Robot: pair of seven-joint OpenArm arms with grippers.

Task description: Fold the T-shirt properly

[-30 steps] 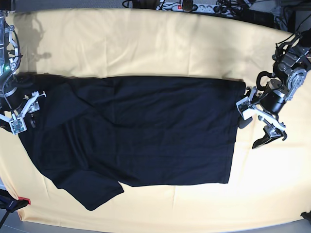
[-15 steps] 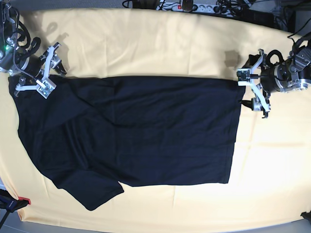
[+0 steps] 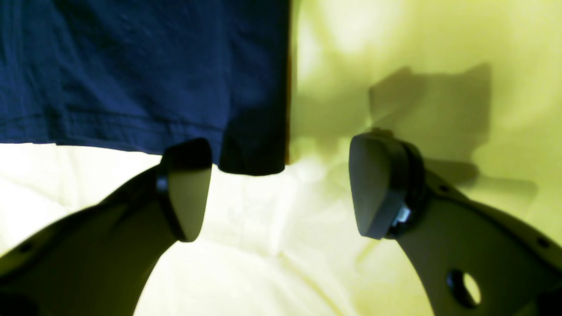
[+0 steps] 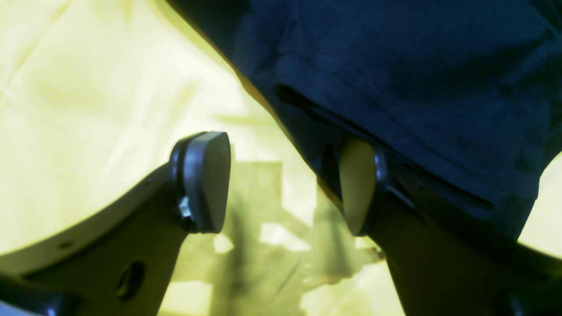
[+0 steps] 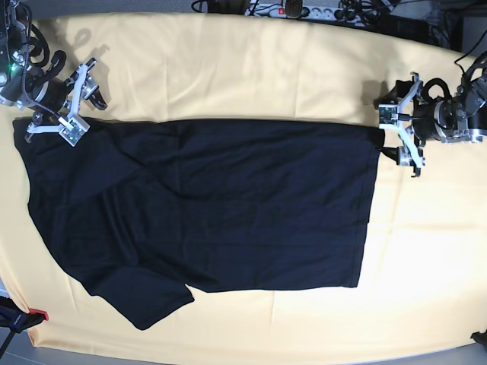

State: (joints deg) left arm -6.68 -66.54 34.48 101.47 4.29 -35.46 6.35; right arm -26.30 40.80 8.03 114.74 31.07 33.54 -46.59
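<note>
On the left of the base view, the right tool (image 5: 81, 103) is spread wide, with nothing held, by the upper corner of the T-shirt (image 5: 251, 205). The T-shirt is laid across the pale cloth (image 5: 228, 68); a straight upper edge is formed, apparently by a first fold, while the lower left is left bunched and uneven. The compact fold seems still to be made, so the task is judged to be at an early stage. On the right, the left tool (image 5: 401, 125) is likewise parted wide and empty, beside the other upper corner. Compared with the first frame, both tools are shifted up to the upper edge, and the shirt's lower outline is left unchanged.
</note>
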